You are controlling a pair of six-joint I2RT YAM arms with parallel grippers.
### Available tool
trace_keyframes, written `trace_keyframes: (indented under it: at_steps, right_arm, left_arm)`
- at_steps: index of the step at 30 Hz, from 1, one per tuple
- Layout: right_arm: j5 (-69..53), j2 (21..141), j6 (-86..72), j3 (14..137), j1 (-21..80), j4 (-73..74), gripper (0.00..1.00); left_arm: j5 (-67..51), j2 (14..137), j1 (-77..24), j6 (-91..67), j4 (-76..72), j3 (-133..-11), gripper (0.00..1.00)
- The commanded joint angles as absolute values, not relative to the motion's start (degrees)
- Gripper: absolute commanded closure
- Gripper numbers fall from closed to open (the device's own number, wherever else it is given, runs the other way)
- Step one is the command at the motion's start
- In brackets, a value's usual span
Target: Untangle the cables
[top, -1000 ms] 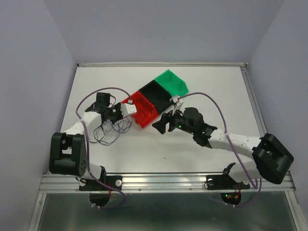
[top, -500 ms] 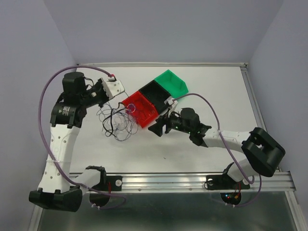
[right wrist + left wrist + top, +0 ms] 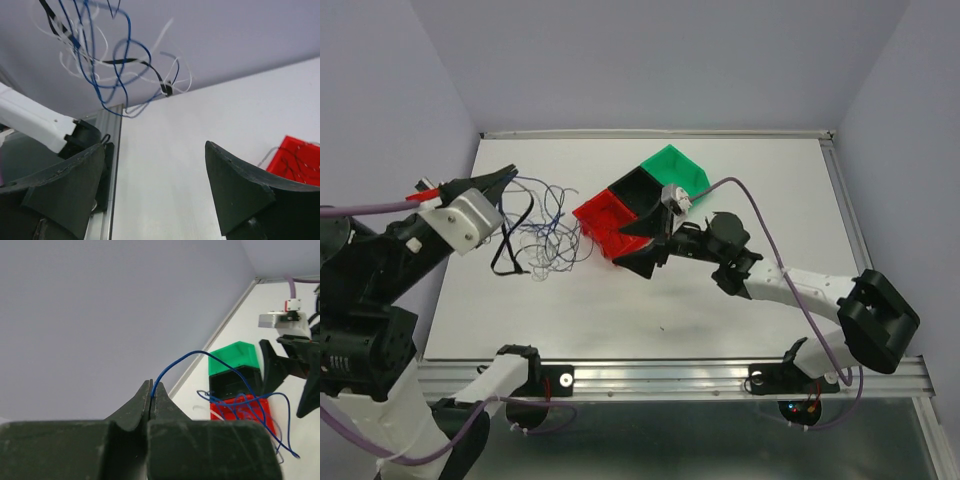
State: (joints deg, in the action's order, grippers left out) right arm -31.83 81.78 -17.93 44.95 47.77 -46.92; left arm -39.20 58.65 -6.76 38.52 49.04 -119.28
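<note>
The cables (image 3: 548, 243) are a loose clump of thin blue, black and whitish strands, hanging above the table's left half. My left gripper (image 3: 506, 176) is raised high and shut on one blue strand (image 3: 180, 360), which arcs from the fingertips (image 3: 151, 388) down to the clump. My right gripper (image 3: 642, 250) stands open and raised at the red bin, right of the clump, with nothing between its fingers. In the right wrist view the cables (image 3: 115, 60) dangle above and beyond the open gripper (image 3: 155, 146).
Three bins stand joined in a diagonal row mid-table: red (image 3: 595, 212), black (image 3: 640, 190), green (image 3: 678, 170). Thin strands show in the red bin (image 3: 295, 160). The aluminium rail (image 3: 660, 375) runs along the near edge.
My left arm has risen and swung left, lifting the clump off the table by the blue strand. My right gripper has shifted left towards the red bin and opened wider.
</note>
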Motion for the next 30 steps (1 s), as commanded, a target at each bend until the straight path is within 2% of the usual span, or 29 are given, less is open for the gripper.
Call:
trace_keyframes:
  at_steps: [1, 5, 11, 16, 19, 21, 23, 25, 30]
  right_arm:
    - [-40.25, 79.89, -18.89, 49.22, 49.30, -57.46, 0.14]
    - [-42.80, 81.91, -19.86, 50.45, 51.85, -58.36, 0.14]
    - [-41.57, 85.16, -20.39, 50.28, 56.77, -58.27, 0.15]
    - [-34.65, 86.74, -17.76, 47.11, 60.72, -58.97, 0.15]
    - [-32.96, 90.08, -18.19, 47.90, 61.70, -60.29, 0.19]
    - [-32.00, 92.45, -18.19, 48.51, 62.05, -60.56, 0.33]
    - [-30.50, 93.60, -18.02, 48.96, 62.23, -60.64, 0.39]
    - [-29.36, 94.74, -17.40, 49.13, 62.31, -60.73, 0.48]
    - [-26.73, 96.15, -17.58, 50.18, 62.49, -61.08, 0.50]
  left_arm:
    - [-44.11, 55.83, -6.94, 31.92, 46.95, -114.10, 1.00]
    - [-46.31, 51.42, -6.94, 27.17, 37.73, -105.06, 1.00]
    - [-45.62, 47.03, -6.94, 22.94, 30.59, -98.27, 1.00]
    - [-47.54, 44.22, -6.94, 20.22, 25.67, -91.06, 1.00]
    - [-49.65, 43.68, -6.94, 17.67, 22.77, -88.86, 1.00]
    - [-50.97, 43.24, -6.94, 16.00, 19.87, -87.55, 1.00]
    - [-51.94, 43.15, -6.94, 14.42, 17.59, -86.75, 1.00]
    - [-52.12, 43.50, -6.94, 13.27, 16.44, -86.13, 1.00]
    - [-53.17, 44.65, -6.94, 9.85, 12.75, -83.42, 1.00]
